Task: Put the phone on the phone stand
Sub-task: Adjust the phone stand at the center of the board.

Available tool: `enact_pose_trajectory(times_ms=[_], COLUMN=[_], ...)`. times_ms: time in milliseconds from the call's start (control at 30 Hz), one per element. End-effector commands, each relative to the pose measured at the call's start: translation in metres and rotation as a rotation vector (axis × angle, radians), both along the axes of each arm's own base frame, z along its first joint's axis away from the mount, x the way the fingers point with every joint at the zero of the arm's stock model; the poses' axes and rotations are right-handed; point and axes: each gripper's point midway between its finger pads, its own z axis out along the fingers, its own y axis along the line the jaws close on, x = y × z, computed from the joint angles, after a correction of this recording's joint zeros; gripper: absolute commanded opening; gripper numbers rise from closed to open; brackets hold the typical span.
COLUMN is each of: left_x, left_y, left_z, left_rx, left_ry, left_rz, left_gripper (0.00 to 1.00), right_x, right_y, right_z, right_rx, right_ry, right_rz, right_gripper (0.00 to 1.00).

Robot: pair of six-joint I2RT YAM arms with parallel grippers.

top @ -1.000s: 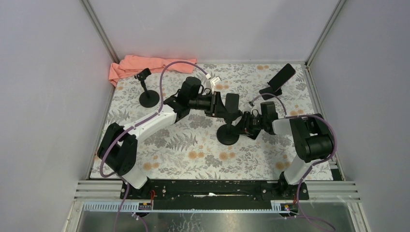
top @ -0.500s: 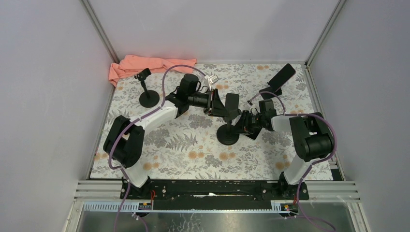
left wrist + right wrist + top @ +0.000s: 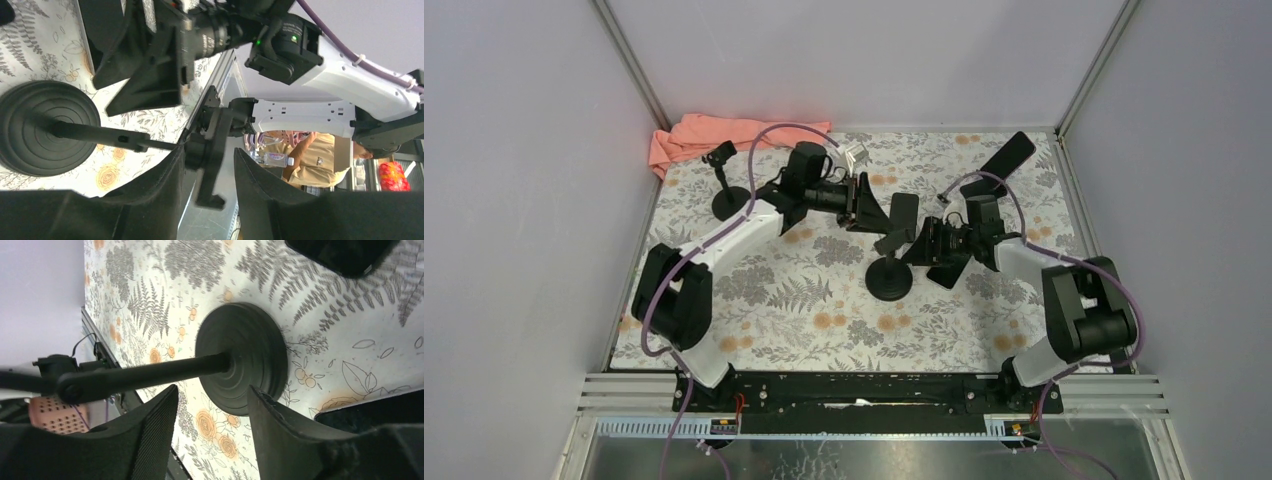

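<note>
Top view. The phone shows as a dark slab lying flat behind the phone stand, which rests mid-table. You may judge it not yet seated, though the clamp is too small to make out here. The left gripper lies just beside the phone on its left, and the right gripper lies near the stand on its right. The step in hand reads as the release of the stand. Your next move calls for drawing both arms straight back, clear of phone and stand, since a tall stand on a small foot would likely tip at a nudge. The surface is a floral cloth. It carries a second stand at rear left and a second phone, as it seems, propped on its own holder at rear right. A pink rag lies in the far left corner. Grey panels wall the table on three sides. Left wrist view. The left gripper stands partly open astride the stand's head and grips nothing that you can see. Whether one pad brushes the head cannot be told. Beyond the table edge sits a person in a tan shirt. Right wrist view. The right gripper is likewise partly open and empty. Past its tips you see the pole and the ringed base on the cloth.
</note>
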Motion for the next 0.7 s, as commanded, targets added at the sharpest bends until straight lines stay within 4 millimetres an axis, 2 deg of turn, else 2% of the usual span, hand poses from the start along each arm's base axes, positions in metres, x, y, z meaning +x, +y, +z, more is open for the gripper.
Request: enact_pose_trajectory(times_ms=[0,167,300,400,433,467,500,567,667], left_x=[0.004,0.003,0.002,0.004,0.003,0.005,0.004,0.004,0.006], left_y=[0.019,0.040,0.061,0.082,0.090,0.097,0.105,0.121,0.147], left_z=[0.034,0.034,0.037,0.041,0.048,0.048,0.055,0.059,0.051], left_rx=[-0.027,-0.009,0.051,0.160,0.183,0.215,0.231,0.272,0.371], left_ry=[-0.120,-0.160,-0.269,-0.449,-0.540,-0.606,-0.688,-0.794,-0.888], left_rz=[0.040,0.072,0.114,0.162,0.178,0.197,0.225,0.291,0.404], left_gripper=[0.50,0.54,0.59,0.62,0.90,0.98,0.99,0.99,0.99], right_x=[0.011,0.008,0.010,0.008,0.008,0.007,0.006,0.006,0.009], right_y=[-0.011,-0.033,-0.064,-0.084,-0.091,-0.093,-0.097,-0.104,-0.115], right_z=[0.040,0.057,0.075,0.083,0.083,0.087,0.088,0.094,0.098], right_rx=[-0.061,-0.113,-0.156,-0.234,-0.281,-0.302,-0.330,-0.378,-0.442], right_ry=[-0.240,-0.338,-0.422,-0.492,-0.525,-0.553,-0.582,-0.629,-0.619], right_rz=[0.057,0.101,0.104,0.096,0.091,0.084,0.079,0.058,0.010], right_gripper=[0.63,0.69,0.73,0.85,0.90,0.94,0.98,1.00,1.00])
